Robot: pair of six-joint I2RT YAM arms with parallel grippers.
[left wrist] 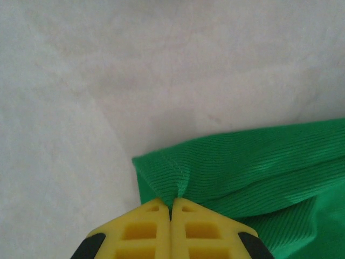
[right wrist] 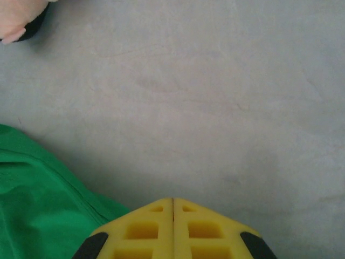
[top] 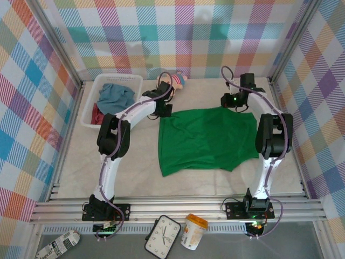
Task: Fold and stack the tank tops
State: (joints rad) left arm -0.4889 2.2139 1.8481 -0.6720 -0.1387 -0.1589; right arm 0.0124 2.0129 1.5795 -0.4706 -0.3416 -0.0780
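Note:
The bright green tank top (top: 207, 137) lies spread flat in the middle of the table. At its far left corner my left gripper (top: 165, 110) is shut on a pinch of the hem; in the left wrist view the ribbed green cloth (left wrist: 242, 167) rises into the closed yellow fingertips (left wrist: 171, 208). Just past the top's far edge, my right gripper (top: 237, 104) is shut. No cloth shows between its tips (right wrist: 173, 200), and the green cloth (right wrist: 38, 210) lies to their left. The blue-grey tank top (top: 115, 95) and the dark red tank top (top: 96, 114) are bunched in the basket.
The white mesh basket (top: 135, 81) stands at the far left. A small doll (top: 172, 82) lies at the back, between the two grippers, and its edge shows in the right wrist view (right wrist: 16, 24). A clock (top: 164, 236), a cup (top: 193, 231) and a packet (top: 57, 244) lie below the table's near rail.

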